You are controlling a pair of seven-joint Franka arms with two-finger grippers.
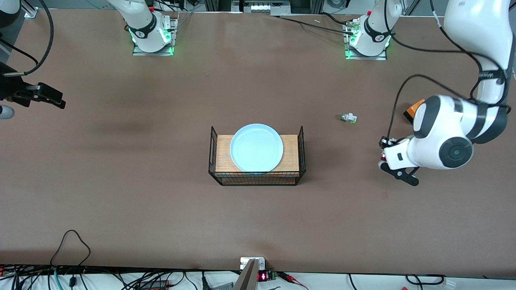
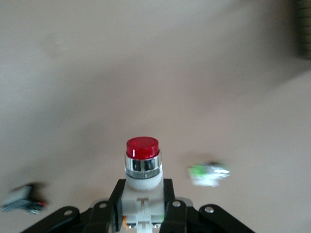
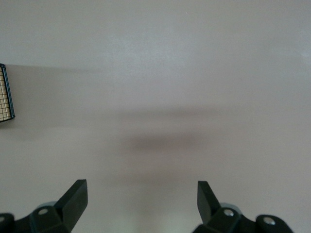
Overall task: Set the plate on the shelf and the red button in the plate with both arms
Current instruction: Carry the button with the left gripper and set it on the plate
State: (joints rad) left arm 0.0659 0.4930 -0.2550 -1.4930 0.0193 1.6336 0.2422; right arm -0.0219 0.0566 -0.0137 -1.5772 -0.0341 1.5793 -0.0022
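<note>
The pale blue plate (image 1: 256,147) lies on a wooden board (image 1: 291,155) inside a black wire basket (image 1: 301,150) at the table's middle. My left gripper (image 1: 385,155) hovers over the table toward the left arm's end. In the left wrist view it (image 2: 142,199) is shut on the white body of the red button (image 2: 142,162), with the red cap pointing away from the jaws. My right gripper (image 1: 48,96) is over the table's edge at the right arm's end. In the right wrist view it (image 3: 141,194) is open and empty above bare table.
A green-tipped button (image 1: 348,118) lies on the table between the basket and the left arm; it also shows in the left wrist view (image 2: 209,174). Another small dark-and-white button (image 2: 22,201) lies nearby. An orange object (image 1: 415,109) sits partly hidden by the left arm. The basket's edge (image 3: 6,94) shows in the right wrist view.
</note>
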